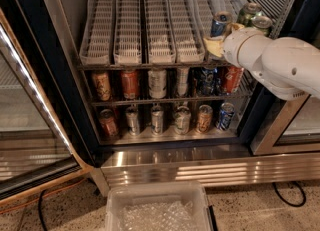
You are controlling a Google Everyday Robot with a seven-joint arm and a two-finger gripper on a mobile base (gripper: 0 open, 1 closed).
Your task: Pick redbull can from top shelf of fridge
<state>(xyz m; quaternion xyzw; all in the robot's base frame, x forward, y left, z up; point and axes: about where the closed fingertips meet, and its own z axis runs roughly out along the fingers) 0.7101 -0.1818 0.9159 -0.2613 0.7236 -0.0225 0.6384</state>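
The redbull can (220,23), slim and blue-and-silver, stands at the front right of the top shelf (145,50), a sloped rack of long white slotted lanes in the fridge (165,162). My gripper (224,36) reaches in from the right on a white arm (280,65). It sits just below and right of the can, open. One yellowish fingertip (214,46) is at the can's base and the other is behind its right side. Whether they touch the can is unclear.
Two wider green cans (254,16) stand right of the redbull can. Two lower wire racks hold rows of cans (157,82). The glass door (30,125) hangs open at left. A clear plastic bin (155,210) sits on the floor below the steel base.
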